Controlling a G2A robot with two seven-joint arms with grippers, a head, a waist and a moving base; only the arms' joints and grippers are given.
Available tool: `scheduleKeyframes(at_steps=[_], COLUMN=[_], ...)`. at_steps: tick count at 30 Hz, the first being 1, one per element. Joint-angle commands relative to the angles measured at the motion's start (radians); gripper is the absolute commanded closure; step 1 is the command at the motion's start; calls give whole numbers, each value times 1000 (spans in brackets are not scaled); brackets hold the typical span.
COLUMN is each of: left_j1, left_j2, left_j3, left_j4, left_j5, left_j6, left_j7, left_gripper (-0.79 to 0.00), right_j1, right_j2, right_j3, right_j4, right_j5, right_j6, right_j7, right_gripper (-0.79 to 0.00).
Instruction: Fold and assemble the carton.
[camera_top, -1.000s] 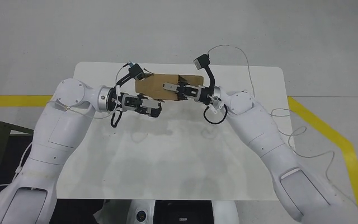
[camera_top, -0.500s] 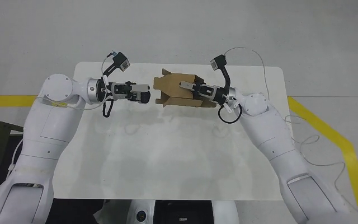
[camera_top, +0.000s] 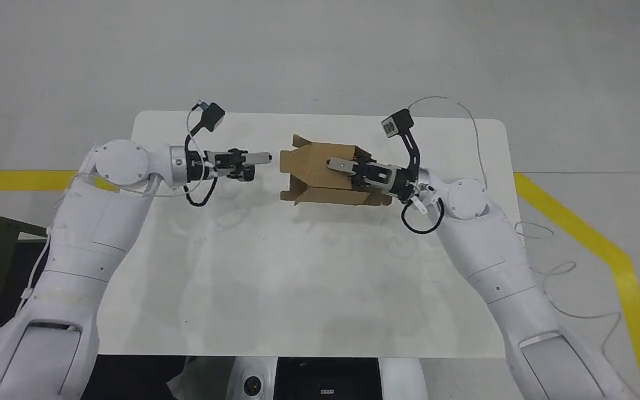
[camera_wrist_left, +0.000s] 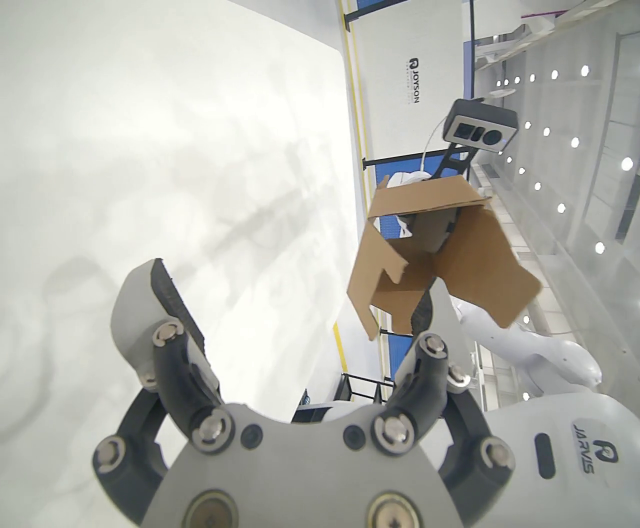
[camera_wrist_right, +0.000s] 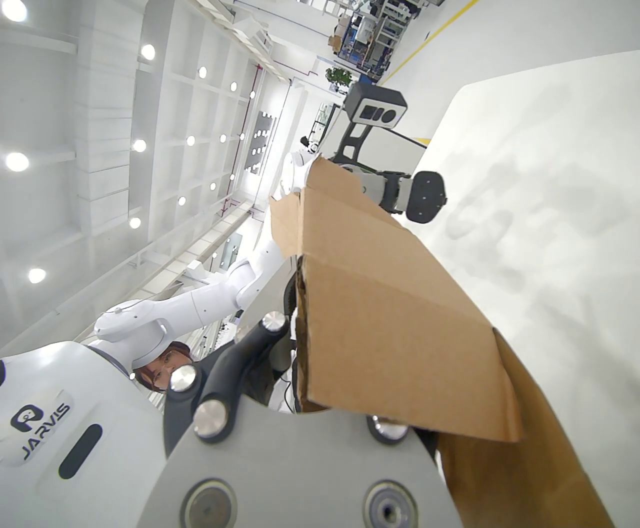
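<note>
The brown carton hangs above the white table near its far edge, partly opened into a tube with loose flaps at its left end. My right gripper is shut on one wall of the carton at its right end. My left gripper stands open a short way left of the carton, apart from it, with nothing between its fingers. From the left wrist, the carton shows its open end and spread flaps.
The table's white top spreads wide in front of both arms. A thin cable loops over the far right corner. A yellow floor line runs past the table's right side.
The carton went from hanging folded flat to an opened tube and shifted right with my right gripper. My left gripper drew back to the left, away from the carton's edge.
</note>
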Motion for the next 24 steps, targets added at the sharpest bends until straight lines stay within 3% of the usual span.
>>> scheduleKeyframes(at_steps=[1, 24], left_j1=[2, 24], left_j2=[-1, 2], left_j3=[6, 9], left_j4=[-2, -68], left_j5=[16, 7], left_j6=[-3, -6], left_j7=[9, -32], left_gripper=[-785, -785], right_j1=[3, 60], right_j2=[-2, -50], right_j3=[-3, -93], right_j4=[1, 77], right_j5=[4, 72], right_j6=[-7, -74], right_j7=[-3, -6], right_gripper=[0, 0])
